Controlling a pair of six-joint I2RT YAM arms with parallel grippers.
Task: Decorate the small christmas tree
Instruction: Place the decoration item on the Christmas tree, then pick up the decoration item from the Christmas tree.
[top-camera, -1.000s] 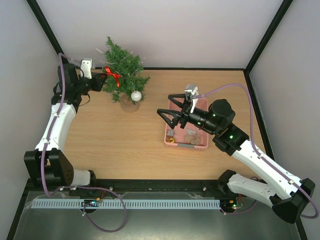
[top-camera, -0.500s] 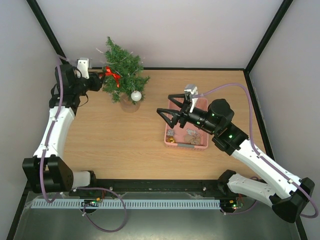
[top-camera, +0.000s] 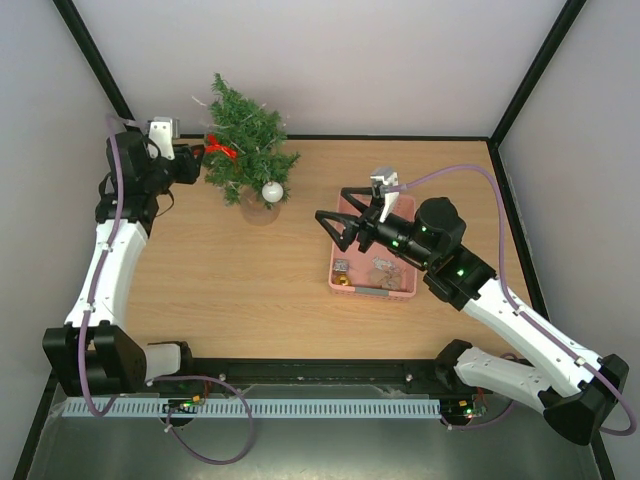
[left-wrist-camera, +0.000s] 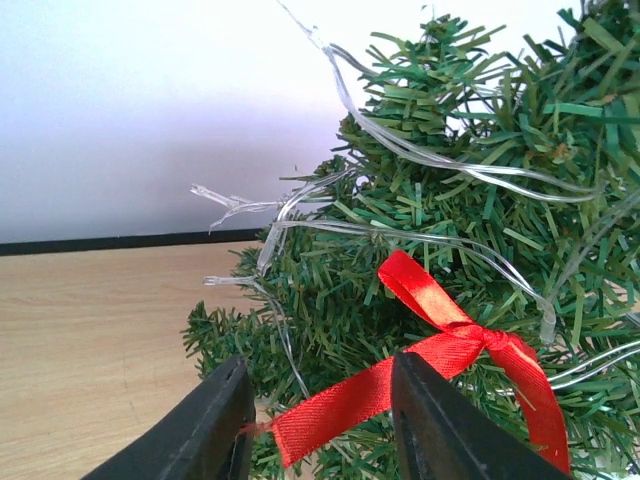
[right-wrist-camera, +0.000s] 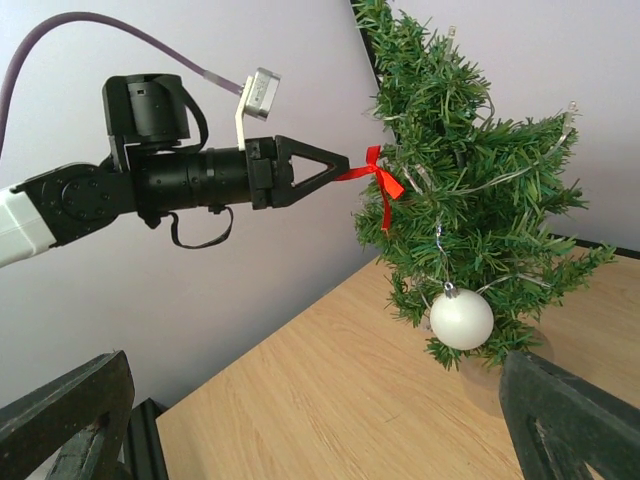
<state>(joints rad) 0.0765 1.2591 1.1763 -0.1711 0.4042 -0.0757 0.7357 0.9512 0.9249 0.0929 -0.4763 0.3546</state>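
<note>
Top external: the left arm stretches along the left edge of the bench (top-camera: 250, 290), with the left gripper (top-camera: 200, 161) level at the small christmas tree (top-camera: 250, 140), which stands at the far left.
Left wrist: fingers partly apart, the tail of the red bow (left-wrist-camera: 470, 340) lies between them, not pinched; the treetop is cut off.
Right arm: bent over the pink basket (top-camera: 372, 293), right gripper (top-camera: 331, 202) spread wide and empty.
Basket contents: too small to tell.

place: robot lab cell | cues: black frame (top-camera: 92, 55), blank walls (top-camera: 330, 60), wooden table (top-camera: 250, 270)
</note>
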